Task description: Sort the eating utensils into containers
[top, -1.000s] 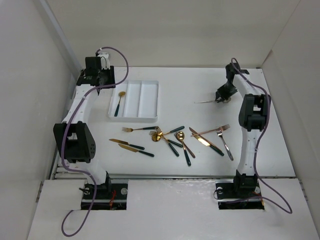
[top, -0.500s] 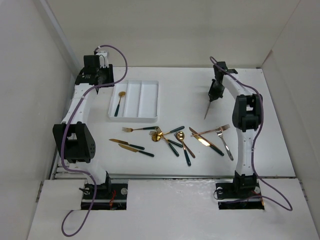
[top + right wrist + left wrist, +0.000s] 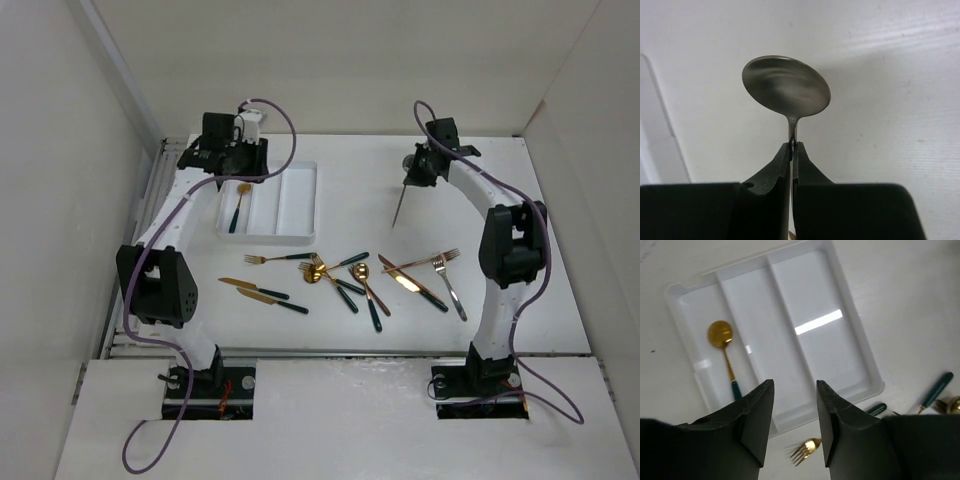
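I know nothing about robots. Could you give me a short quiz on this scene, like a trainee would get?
1. True or false: the right arm's fingers are shut on a silver spoon.
2. How many utensils lie in the white tray? A) none B) one C) three
3. Fill in: the left arm's fingers, above the tray, are ___ and hold nothing.
Key: 1 true; 2 B, one gold spoon; 3 open.
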Motion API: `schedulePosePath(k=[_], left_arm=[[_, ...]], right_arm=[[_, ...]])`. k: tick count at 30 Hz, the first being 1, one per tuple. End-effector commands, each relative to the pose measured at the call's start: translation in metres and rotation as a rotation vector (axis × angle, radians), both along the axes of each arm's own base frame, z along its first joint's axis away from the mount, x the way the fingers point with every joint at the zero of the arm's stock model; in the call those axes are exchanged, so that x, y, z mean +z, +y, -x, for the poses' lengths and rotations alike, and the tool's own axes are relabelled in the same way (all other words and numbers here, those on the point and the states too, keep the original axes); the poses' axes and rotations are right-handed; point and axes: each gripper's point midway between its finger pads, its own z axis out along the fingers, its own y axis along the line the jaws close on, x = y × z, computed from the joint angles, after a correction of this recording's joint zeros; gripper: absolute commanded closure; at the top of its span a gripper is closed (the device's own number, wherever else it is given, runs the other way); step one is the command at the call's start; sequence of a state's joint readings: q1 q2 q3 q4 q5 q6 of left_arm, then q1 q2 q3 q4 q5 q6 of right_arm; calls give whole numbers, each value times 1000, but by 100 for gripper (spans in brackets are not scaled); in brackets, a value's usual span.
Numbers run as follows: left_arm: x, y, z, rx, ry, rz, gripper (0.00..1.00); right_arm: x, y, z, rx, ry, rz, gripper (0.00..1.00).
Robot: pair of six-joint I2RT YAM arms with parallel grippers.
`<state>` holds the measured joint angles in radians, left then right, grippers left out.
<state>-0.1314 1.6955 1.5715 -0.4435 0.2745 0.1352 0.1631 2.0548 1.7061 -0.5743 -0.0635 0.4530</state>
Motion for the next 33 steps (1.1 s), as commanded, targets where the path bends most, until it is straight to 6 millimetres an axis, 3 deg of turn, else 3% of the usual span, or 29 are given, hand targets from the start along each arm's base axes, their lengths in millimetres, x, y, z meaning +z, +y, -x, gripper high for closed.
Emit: schedulePosePath(k=[1, 4, 5, 6, 9, 10, 12, 14, 19, 23, 26, 33], left_arm=[[31, -35, 20, -166, -60, 43, 64], [35, -66, 38, -301, -49, 91, 61], [36, -74, 43, -341, -52, 102, 59], [44, -92, 51, -411, -57, 143, 56], [49, -116, 60, -498, -48, 189, 45], [54, -130, 63, -542, -53, 206, 42], [59, -142, 63, -570, -64, 221, 33], [67, -154, 65, -597, -56, 261, 32], [76, -173, 59, -617, -68, 323, 28], [66, -180, 52, -600, -71, 298, 27], [55, -177, 44, -560, -63, 278, 30], [58, -183, 42, -558, -61, 321, 43]], right_arm=[[72, 22, -31, 19, -234, -94, 100], [101, 43, -30, 55, -285, -151, 100], [125, 52, -30, 67, -344, -185, 100], [139, 60, -28, 80, -375, -207, 100], [189, 94, -18, 125, -477, -286, 100], [199, 114, -9, 168, -488, -305, 100], [219, 132, -2, 190, -526, -345, 100], [233, 155, 11, 234, -544, -381, 100], [251, 186, 34, 309, -558, -440, 100], [264, 196, 46, 338, -572, -468, 100], [264, 204, 55, 365, -565, -478, 100], [266, 212, 59, 380, -564, -509, 100]])
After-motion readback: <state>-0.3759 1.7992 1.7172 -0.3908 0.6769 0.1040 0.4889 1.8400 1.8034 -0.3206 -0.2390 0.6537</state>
